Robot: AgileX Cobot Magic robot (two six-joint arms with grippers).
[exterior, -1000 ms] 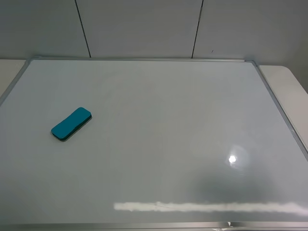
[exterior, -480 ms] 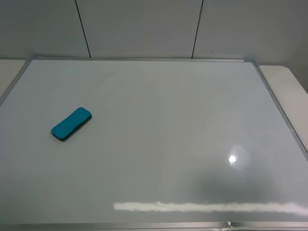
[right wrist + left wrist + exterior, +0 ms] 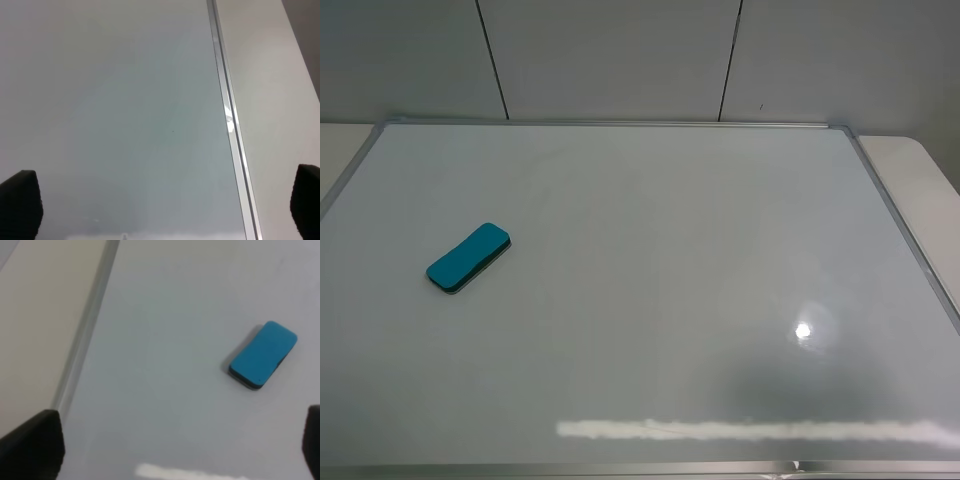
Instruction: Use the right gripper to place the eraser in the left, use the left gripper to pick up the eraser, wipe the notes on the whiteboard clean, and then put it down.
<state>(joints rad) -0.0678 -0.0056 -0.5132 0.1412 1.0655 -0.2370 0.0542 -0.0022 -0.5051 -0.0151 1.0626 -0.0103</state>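
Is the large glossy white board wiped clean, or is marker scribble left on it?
Clean as far as visible: the large glossy white board shows no marker lines in any view, only glare. The small teal-blue oblong eraser lies flat on it.

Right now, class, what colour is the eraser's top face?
Teal-blue, over a darker underside; the eraser shows best in the left wrist view.

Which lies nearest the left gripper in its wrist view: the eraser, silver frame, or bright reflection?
1. Bright reflection, on the board between the left gripper fingers.
2. Silver frame, beside one finger, and eraser, toward the other: too close to call.
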